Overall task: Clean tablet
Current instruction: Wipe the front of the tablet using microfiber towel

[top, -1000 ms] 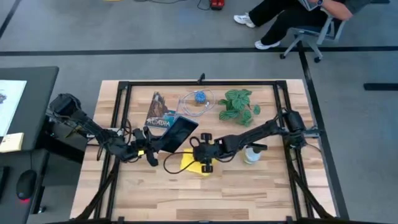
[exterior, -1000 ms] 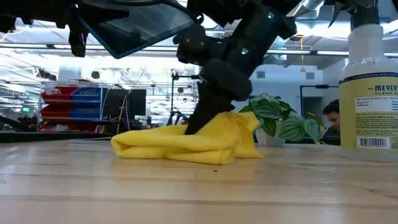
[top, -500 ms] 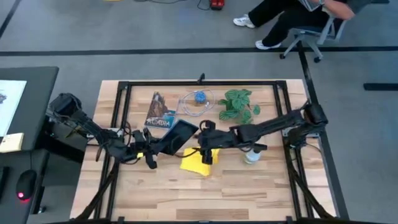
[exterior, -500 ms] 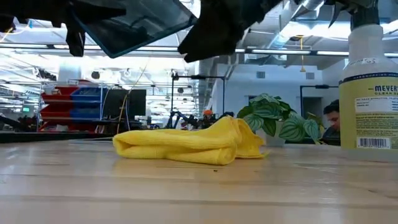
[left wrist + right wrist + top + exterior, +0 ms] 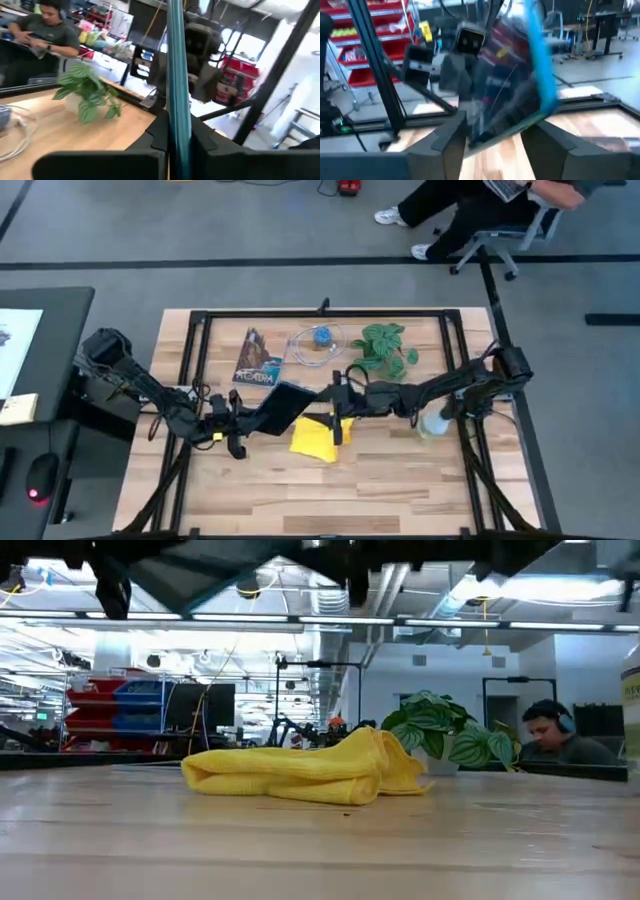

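Note:
The black tablet [image 5: 282,408] hangs tilted above the table's middle, and my left gripper [image 5: 240,423] is shut on its left end. In the left wrist view the tablet [image 5: 176,60] shows edge-on with a teal rim. My right gripper [image 5: 326,407] is open just right of the tablet. In the right wrist view the tablet [image 5: 510,100] stands close before its spread fingers [image 5: 451,142]; I cannot tell whether they touch it. The yellow cloth [image 5: 318,437] lies bunched on the table below the right gripper, also seen as the yellow cloth [image 5: 300,775] in the low view. My left gripper pinches the tablet between its two fingers, one on each face, at the edge nearest the table's left side [image 5: 177,131]. The fingers come level from the left. The tablet is lifted clear of the table and held tilted.
A printed booklet [image 5: 255,360], a coiled white cable with a blue piece [image 5: 318,340] and a potted plant [image 5: 385,348] sit along the far side. A spray bottle [image 5: 436,423] stands under the right arm. A person [image 5: 550,730] sits beyond the table.
My right gripper has left the yellow cloth, risen, and gone toward the table's far side, up to the tablet. The cloth stays on the table. The tablet has risen in the low view. The spray bottle now stands farther toward the table's right edge.

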Controlling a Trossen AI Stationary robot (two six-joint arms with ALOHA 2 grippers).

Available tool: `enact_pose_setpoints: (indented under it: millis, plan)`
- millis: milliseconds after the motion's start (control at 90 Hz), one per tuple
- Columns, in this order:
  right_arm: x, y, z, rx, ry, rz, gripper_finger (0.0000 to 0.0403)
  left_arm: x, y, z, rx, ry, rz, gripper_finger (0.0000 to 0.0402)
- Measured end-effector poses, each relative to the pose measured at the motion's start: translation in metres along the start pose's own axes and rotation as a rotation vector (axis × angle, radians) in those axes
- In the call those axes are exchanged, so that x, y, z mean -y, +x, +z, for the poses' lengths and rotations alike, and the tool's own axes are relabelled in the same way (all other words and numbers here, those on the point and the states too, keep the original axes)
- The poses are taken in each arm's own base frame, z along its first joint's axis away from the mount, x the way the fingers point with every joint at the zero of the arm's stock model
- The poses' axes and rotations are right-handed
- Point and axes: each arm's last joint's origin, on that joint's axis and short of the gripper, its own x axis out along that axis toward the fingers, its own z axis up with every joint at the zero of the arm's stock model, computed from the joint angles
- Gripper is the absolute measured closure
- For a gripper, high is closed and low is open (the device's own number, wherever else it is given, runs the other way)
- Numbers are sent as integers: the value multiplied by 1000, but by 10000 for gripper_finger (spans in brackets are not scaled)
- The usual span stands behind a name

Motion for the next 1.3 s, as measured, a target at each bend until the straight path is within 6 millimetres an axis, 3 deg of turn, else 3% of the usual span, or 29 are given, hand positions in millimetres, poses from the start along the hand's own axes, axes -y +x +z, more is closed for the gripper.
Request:
enact_pose_setpoints:
  millis: [333, 500, 833, 1100, 1300]
  plan:
    - [-1, 1, -1, 16, 28, 18, 385, -1, 0, -3, -19, 40, 0, 392]
    - [-1, 0, 1, 6, 43, 29, 387, -2, 0, -8, -63, 87, -4, 388]
    - [8, -1, 7, -87, 75, 81, 389, -5, -1, -19, -150, 138, -39, 343]
    - [8, 10, 22, -334, 49, 93, 389, -5, -2, -22, -190, 151, -74, 334]
    - [6, 13, 37, -360, 18, 94, 389, -9, 2, -24, -213, 141, -62, 334]
